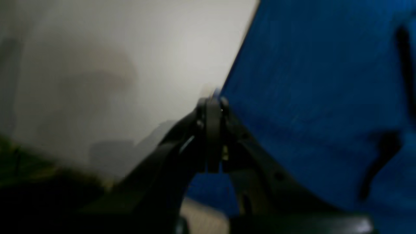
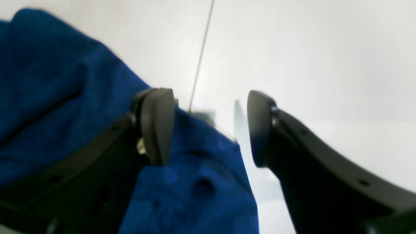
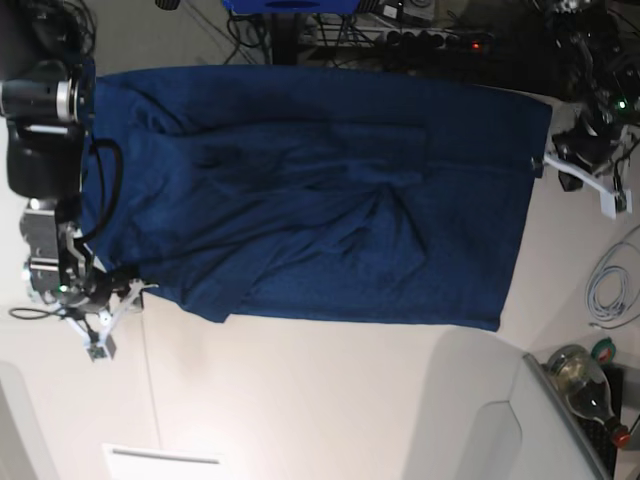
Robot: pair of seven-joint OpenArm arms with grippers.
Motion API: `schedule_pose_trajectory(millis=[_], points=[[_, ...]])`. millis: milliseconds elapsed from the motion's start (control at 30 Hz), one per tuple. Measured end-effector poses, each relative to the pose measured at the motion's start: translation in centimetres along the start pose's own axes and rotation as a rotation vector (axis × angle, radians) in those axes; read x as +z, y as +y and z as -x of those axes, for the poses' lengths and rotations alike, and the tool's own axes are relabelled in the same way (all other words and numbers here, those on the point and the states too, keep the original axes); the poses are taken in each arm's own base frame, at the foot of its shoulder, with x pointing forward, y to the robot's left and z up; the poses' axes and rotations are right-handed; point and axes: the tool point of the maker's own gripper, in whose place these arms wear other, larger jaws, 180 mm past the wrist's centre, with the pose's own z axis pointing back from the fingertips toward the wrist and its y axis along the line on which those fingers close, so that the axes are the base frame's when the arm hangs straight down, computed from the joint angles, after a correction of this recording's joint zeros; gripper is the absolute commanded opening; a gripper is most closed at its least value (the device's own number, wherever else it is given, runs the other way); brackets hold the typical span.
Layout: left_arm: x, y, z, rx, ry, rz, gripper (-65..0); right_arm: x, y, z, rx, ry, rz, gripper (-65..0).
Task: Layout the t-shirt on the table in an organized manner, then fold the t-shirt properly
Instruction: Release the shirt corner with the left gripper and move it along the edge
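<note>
Base view: t-shirt [image 3: 320,190] across table [image 3: 300,400]

The left wrist view is dim and soft all over; the bench [image 1: 97,65] reads grey with smudged shadows, the shirt [image 1: 308,97] a saturated blue, and the shut fingers [image 1: 213,130] are a near-black blur; the lower left corner sinks to black. The right wrist view is bright, the bench [image 2: 308,48] washed almost white, with a glare patch just beyond the parted fingers [image 2: 159,126]; the fingers and cloth [image 2: 48,81] are out of focus. The base view is sharper and evenly lit; the shirt [image 3: 320,190] looks very dark, its creases faint; a pale sheen lies on the bench [image 3: 300,400] at the bottom.
</note>
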Motion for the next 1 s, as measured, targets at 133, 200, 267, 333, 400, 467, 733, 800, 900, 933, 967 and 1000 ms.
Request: schedule_pose_trajectory(millis=[133, 200, 267, 333, 400, 467, 733, 800, 900, 933, 967, 1000], points=[[-1.1, 2.0, -2.0, -0.029, -0.007, -0.023, -65.0, -1.1, -0.4, 0.6, -0.036, 0.039, -0.002, -30.0], [-1.5, 3.4, -2.3, -0.018, 0.004, -0.051, -65.0, -1.3, -0.1, 1.4, -0.045, 0.064, -0.011, -30.0], [-2.1, 4.1, -2.3, -0.013, 0.019, -0.049, -65.0, -1.4, 0.2, 1.7, -0.046, 0.069, -0.016, -30.0], [-2.9, 4.8, -2.1, 0.000, 0.046, -0.051, -65.0, -1.4, 0.1, 2.0, -0.045, 0.076, -0.015, -30.2], [-3.3, 5.5, -2.5, 0.004, 0.056, -0.059, -65.0, -1.3, 0.0, 2.5, -0.046, 0.109, -0.014, -30.2], [-3.7, 5.7, -3.2, -0.039, 0.065, -0.062, -65.0, -1.2, 0.1, 2.3, -0.052, 0.113, -0.019, -30.2], [-7.0, 0.2, -4.4, -0.122, 0.100, 0.064, -65.0, -1.1, 0.5, 2.9, -0.090, 0.097, -0.038, -30.3], [-7.7, 0.0, -5.4, -0.139, 0.104, 0.055, -65.0, -1.3, 0.7, 3.5, -0.099, 0.095, -0.043, -33.3], [-9.1, 0.2, -6.9, -0.213, 0.128, -0.007, -65.0, -1.4, 0.9, 3.4, -0.107, 0.103, -0.054, -53.4], [-9.6, -0.3, -7.5, -0.223, 0.131, -0.013, -65.0, -1.4, 1.1, 3.4, -0.112, 0.101, -0.062, -60.8], [-10.1, -1.0, -7.8, -0.227, 0.137, -0.013, -65.0, -1.5, 1.3, 3.4, -0.115, 0.098, -0.069, -65.0], [-10.6, -1.6, -8.0, -0.233, 0.148, -0.015, -65.0, -1.5, 1.4, 3.4, -0.114, 0.098, -0.070, -65.0]])
